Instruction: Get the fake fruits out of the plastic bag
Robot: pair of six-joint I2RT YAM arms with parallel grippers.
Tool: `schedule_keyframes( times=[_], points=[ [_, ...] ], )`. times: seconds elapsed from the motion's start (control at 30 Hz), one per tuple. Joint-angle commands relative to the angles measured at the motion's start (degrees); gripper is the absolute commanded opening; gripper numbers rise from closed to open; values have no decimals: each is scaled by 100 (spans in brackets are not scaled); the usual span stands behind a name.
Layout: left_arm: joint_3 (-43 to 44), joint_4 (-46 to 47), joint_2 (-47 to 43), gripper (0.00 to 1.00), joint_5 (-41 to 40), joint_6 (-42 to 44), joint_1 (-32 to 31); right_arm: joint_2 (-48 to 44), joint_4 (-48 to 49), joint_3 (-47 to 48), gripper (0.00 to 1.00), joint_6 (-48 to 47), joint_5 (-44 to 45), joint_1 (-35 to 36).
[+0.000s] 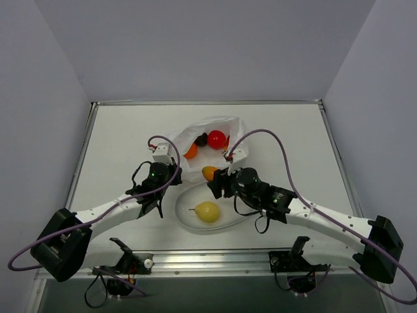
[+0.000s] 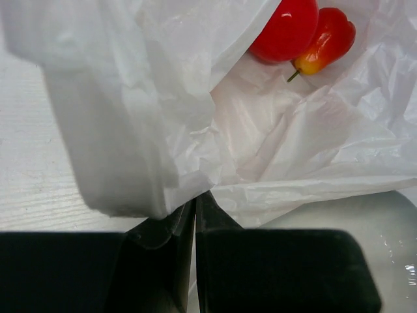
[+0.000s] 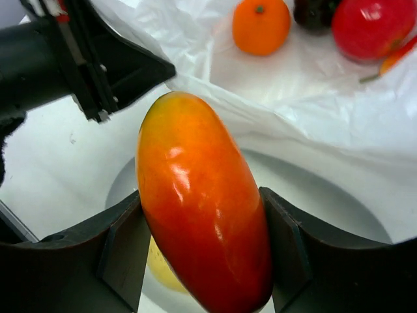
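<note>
Two slim white arms here, left arm (image 1: 107,210) and right arm (image 1: 329,222), each with chunky black joint housings (image 1: 156,176) and a big black base block (image 1: 60,244). Thin purple cable (image 1: 277,138) loops off both. Then left gripper (image 2: 195,202) and right gripper (image 3: 202,261): matte black, angular plastic fingers (image 3: 58,274).

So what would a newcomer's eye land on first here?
The glossy red-orange elongated fruit clamped in the right gripper, filling the right wrist view over the far rim of the white plate. Next, the left gripper shut on the near edge of the plastic bag, with the red round fruit inside it and the yellow pear lying on the plate.
</note>
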Motion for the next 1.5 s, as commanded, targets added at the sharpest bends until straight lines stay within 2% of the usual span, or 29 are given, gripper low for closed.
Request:
schedule_keyframes(
  times=[0.0, 0.1, 0.27, 0.33, 0.37, 0.4, 0.47, 0.53, 0.63, 0.67, 0.77, 0.87, 0.9, 0.97, 1.23, 1.33, 1.37, 1.47],
  points=[
    [-25, 246, -214, 2, 77, 13, 38, -415, -322, -852, 35, 711, 479, -60],
    [-69, 308, -249, 2, 112, 13, 38, -425, -226, -1337, 35, 1115, 523, -43],
    [-60, 317, -152, 2, 121, -22, 29, -302, -199, -1392, 38, 1266, 726, -34],
    [-69, 308, -100, 2, 86, -49, 29, -189, -286, -1226, 61, 1230, 699, -34],
    [-60, 247, -82, 2, 51, -92, 29, -162, -417, -1120, 81, 1230, 760, -42],
    [-42, 203, -56, 2, 7, -128, 29, -136, -627, -1015, 89, 1178, 839, -34],
    [-25, 115, 6, 2, -98, -224, 29, -188, -752, -681, 96, 1038, 796, -42],
    [-33, 79, 50, 2, -177, -277, 29, -302, -806, -409, 93, 818, 691, -34],
    [-16, 9, 102, 2, -283, -356, 29, -189, -613, 224, 77, 564, 498, -34],
    [-7, -35, 111, 2, -327, -391, 20, -84, -508, 547, 61, 493, 471, -42],
    [-25, 0, 129, 2, -345, -409, 20, 880, 2, 1215, 32, 229, 716, -42],
    [-95, 123, 76, 2, -310, -409, 11, 1690, 152, 1735, 19, -9, 1259, -95],
    [-112, 141, 24, 2, -310, -409, 3, 2215, 170, 2085, 17, -35, 1305, -130],
    [-174, 228, -55, 2, -327, -409, 3, 2649, 397, 2325, 13, -97, 1367, -235],
    [-341, 255, -346, 2, -582, -497, 2, 4161, 1242, 2931, 14, 526, 1525, -658],
    [-420, 290, -433, 2, -670, -576, -6, 4583, 1707, 3011, 25, 913, 1718, -701],
    [-438, 308, -451, 2, -696, -576, -6, 4811, 1813, 3151, 35, 1010, 1701, -719],
    [-429, 325, -469, 2, -670, -559, -6, 5233, 1893, 3484, 51, 1221, 1736, -745]
  ],
)
